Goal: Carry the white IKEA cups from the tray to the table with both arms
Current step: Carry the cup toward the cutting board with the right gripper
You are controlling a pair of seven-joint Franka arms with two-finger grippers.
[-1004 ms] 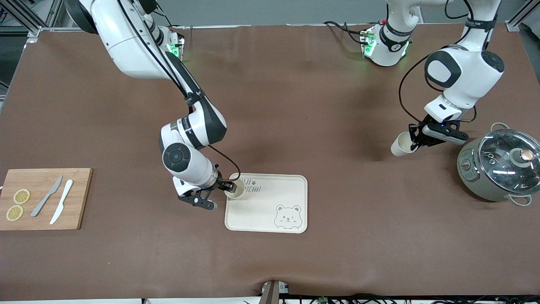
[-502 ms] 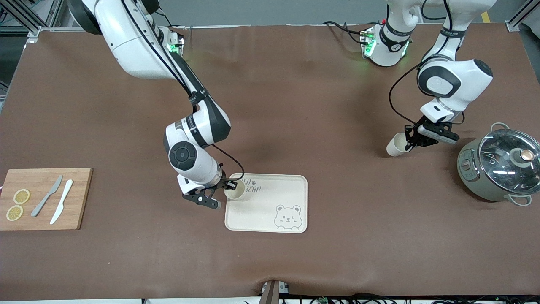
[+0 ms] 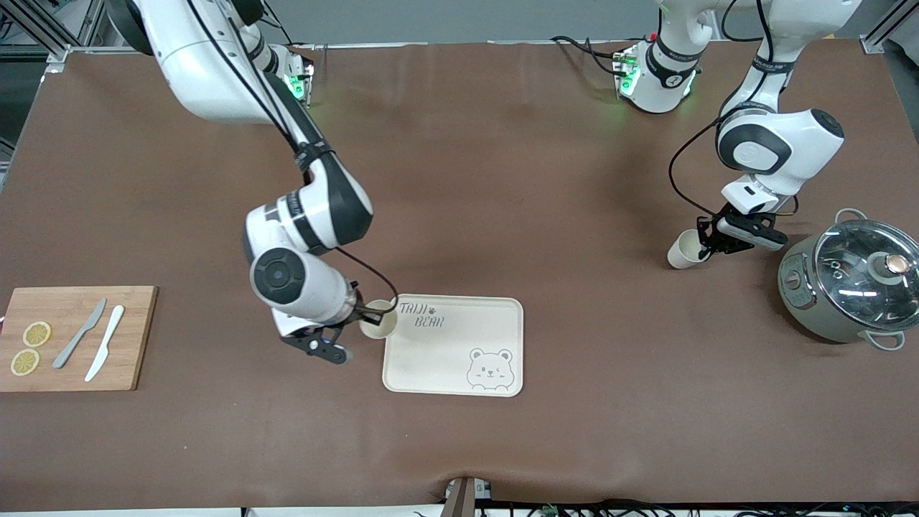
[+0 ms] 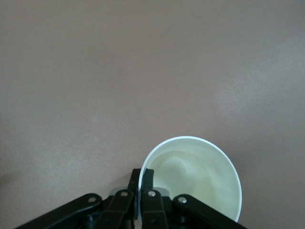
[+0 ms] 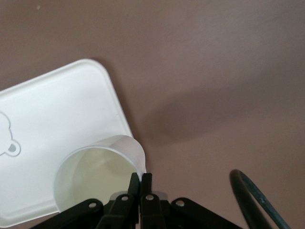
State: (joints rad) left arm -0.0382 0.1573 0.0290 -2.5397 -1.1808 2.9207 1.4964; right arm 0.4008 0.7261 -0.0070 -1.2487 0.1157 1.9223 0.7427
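My right gripper (image 3: 366, 316) is shut on the rim of one white IKEA cup (image 3: 379, 321) and holds it at the edge of the cream bear tray (image 3: 459, 359), at the tray's corner toward the right arm's end. In the right wrist view the fingers (image 5: 141, 179) pinch the cup's wall (image 5: 95, 176) beside the tray (image 5: 52, 124). My left gripper (image 3: 706, 243) is shut on the rim of the second cup (image 3: 684, 250), tilted, low over the bare table beside the pot. The left wrist view shows that cup (image 4: 200, 179) pinched by my gripper (image 4: 143, 174).
A grey-green pot with a glass lid (image 3: 854, 283) stands at the left arm's end. A wooden cutting board (image 3: 136, 337) with two lemon slices (image 3: 30, 347) and two knives (image 3: 93, 342) lies at the right arm's end. A black cable loop (image 5: 257, 198) shows in the right wrist view.
My right gripper has closed on its cup at the tray's corner and lifted it, slightly toward the right arm's end. My left gripper and its cup shifted slightly beside the pot.
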